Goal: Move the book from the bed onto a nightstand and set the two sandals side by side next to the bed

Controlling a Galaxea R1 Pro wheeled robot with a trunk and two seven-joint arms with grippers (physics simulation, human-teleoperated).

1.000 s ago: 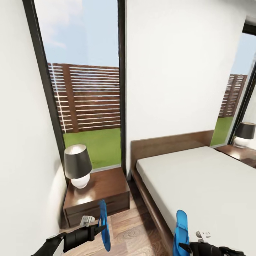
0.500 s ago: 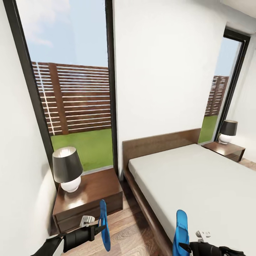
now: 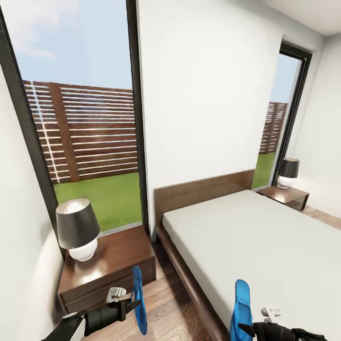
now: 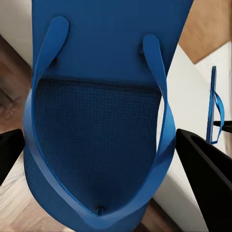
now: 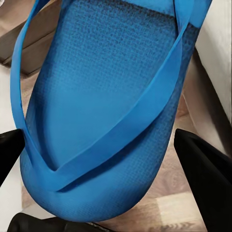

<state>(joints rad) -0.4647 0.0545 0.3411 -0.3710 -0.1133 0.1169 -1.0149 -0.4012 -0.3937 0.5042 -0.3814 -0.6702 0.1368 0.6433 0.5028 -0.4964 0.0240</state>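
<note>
My left gripper (image 3: pixel 134 303) is clamped on one blue sandal (image 3: pixel 138 305), my right gripper (image 3: pixel 244 327) on the other sandal (image 3: pixel 241 308); neither shows readable writing.

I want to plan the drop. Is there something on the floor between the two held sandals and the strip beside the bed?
Nothing visible blocks it. The left gripper holds one sandal over bare wood floor between the nightstand and the bed. The right gripper holds the other sandal above the bed's near edge.
</note>
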